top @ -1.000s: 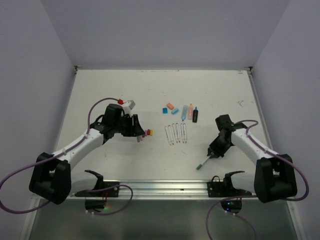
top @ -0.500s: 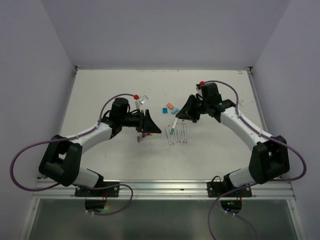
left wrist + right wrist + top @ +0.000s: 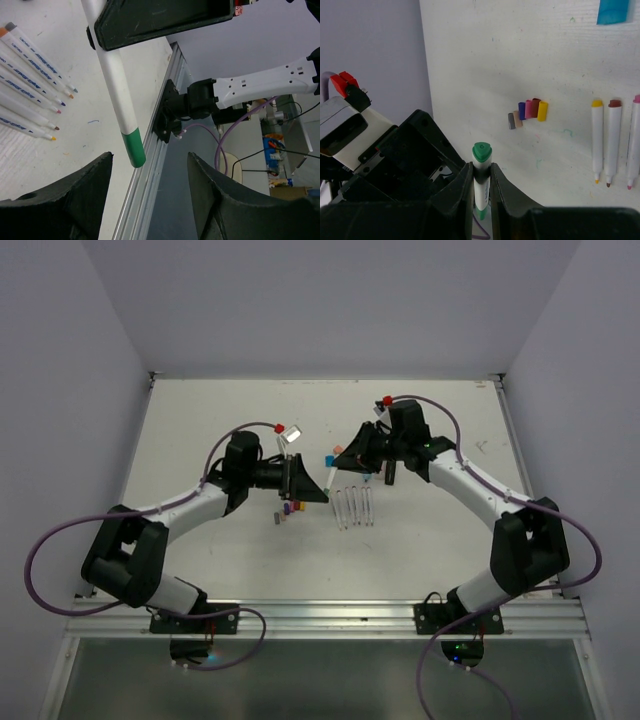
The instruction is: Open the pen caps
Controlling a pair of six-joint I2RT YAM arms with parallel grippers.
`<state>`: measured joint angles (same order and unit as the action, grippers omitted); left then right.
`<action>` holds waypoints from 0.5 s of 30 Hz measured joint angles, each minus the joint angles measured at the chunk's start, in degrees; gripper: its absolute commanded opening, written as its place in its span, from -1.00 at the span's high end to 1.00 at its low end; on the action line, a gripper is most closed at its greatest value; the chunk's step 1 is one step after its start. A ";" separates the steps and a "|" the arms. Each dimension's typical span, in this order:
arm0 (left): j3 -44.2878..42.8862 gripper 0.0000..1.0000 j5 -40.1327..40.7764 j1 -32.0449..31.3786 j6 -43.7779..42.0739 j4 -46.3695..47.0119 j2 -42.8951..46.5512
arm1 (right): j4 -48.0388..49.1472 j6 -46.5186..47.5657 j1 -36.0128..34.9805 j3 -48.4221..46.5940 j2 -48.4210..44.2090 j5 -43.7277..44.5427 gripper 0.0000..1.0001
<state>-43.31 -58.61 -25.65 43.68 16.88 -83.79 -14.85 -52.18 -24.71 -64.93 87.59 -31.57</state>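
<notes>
Left gripper (image 3: 150, 167): jaws spread, astride the cap, touching nothing.
Cap (image 3: 134, 147): green, up in the air between the two arms, just inside the left fingers (image 3: 75, 195).
Pen (image 3: 117, 90): long axis runs from the right gripper towards the left, cap end leading.
Right gripper (image 3: 481, 172): clenched on the pen.
Next, I'd guess: left closes, pulls along that axis.

Print on white pen barrels (image 3: 36, 54), too blurred to read.
</notes>
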 measured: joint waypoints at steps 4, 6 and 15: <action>0.00 -0.21 -0.11 -0.04 0.76 0.87 -0.20 | 0.87 -0.79 -0.07 0.00 0.66 -0.83 1.00; 0.00 -0.16 -0.22 -0.07 1.01 1.40 -0.59 | 1.27 -0.94 -0.15 0.00 0.83 -1.01 1.00; -0.11 0.70 -0.42 -0.70 2.32 1.84 -2.05 | 2.54 -1.86 -0.66 -0.11 1.31 -1.29 1.00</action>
<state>-43.42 -59.02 -26.35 46.00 18.72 -85.84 -12.32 -54.04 -25.36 -65.04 88.90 -32.86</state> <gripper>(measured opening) 0.302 0.185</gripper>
